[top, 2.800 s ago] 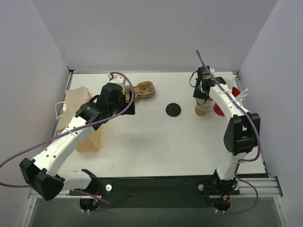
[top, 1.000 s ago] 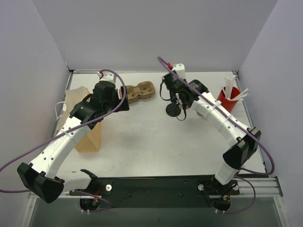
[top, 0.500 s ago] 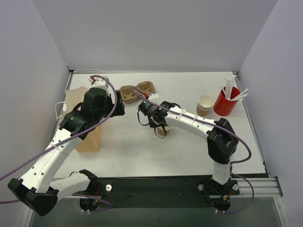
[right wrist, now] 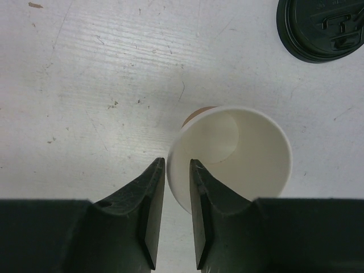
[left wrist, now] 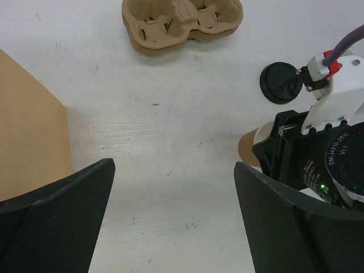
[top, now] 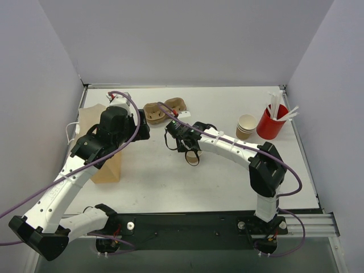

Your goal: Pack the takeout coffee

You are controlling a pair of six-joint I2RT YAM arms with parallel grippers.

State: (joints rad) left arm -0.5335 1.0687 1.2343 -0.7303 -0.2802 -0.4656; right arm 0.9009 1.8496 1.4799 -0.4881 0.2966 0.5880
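Note:
A brown kraft-paper cup stands open, without a lid, on the white table, white inside. My right gripper is opening at its rim, one finger inside and one outside. The cup's brown side shows beside that gripper in the left wrist view. The flat black lid lies on the table just beyond the cup, also seen in the left wrist view; the arm hides it from above. My left gripper is open and empty above bare table, left of the cup.
A pulp two-cup carrier lies at the back, also in the left wrist view. A brown paper bag stands at the left edge. A stack of pale cups and a red cup with white straws stand at the far right.
My right gripper has carried a cup from the stack at the right to the middle left and has held still for the last half second. My left arm has drawn back to the left.

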